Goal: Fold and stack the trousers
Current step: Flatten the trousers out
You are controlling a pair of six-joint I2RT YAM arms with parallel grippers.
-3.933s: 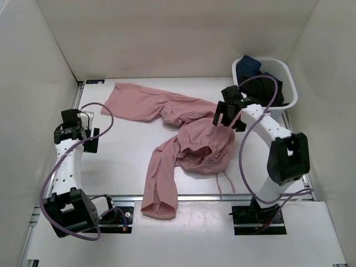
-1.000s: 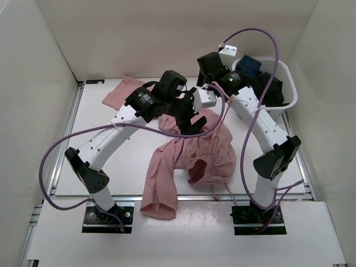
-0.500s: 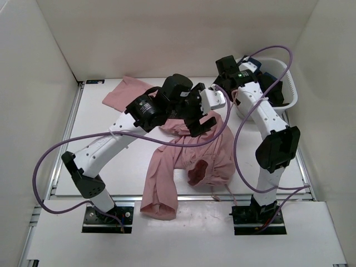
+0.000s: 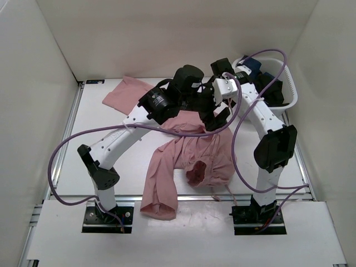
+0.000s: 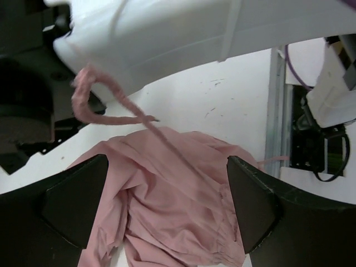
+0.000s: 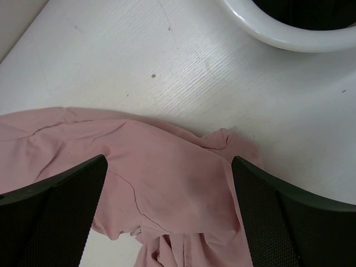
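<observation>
- Toward the far right of the table [image 4: 128, 167], both arms crowd together above the trousers [image 4: 192, 147], which lie in a crumpled dusty-pink heap near the middle of the surface.
- From that heap one leg runs off to the far left corner and the other comes down to the near edge. The gathered waist opening faces the near right, so the garment has no single straight axis yet.
- The left gripper [image 5: 167, 189] has its jaws spread wide with nothing between them, and bunched pink fabric lies directly below.
- The right gripper [image 6: 169, 189] is just as wide and empty. It hangs over the far edge of the fabric, with bare table and the white basket [image 6: 278, 34] rim just beyond.
- A pink drawstring [image 5: 142, 117] loops up beside the right arm's white link in the left wrist view; whether it is snagged there I cannot tell.
- Judgement: the next move is for the left gripper to go sideways to the drawstring beside the right arm, with both hands staying high. The right gripper is nearer the basket-side edge and the left nearer the waist, but the heap stays as it lies for now.
- Risk: the wrists are very close together and could collide.
</observation>
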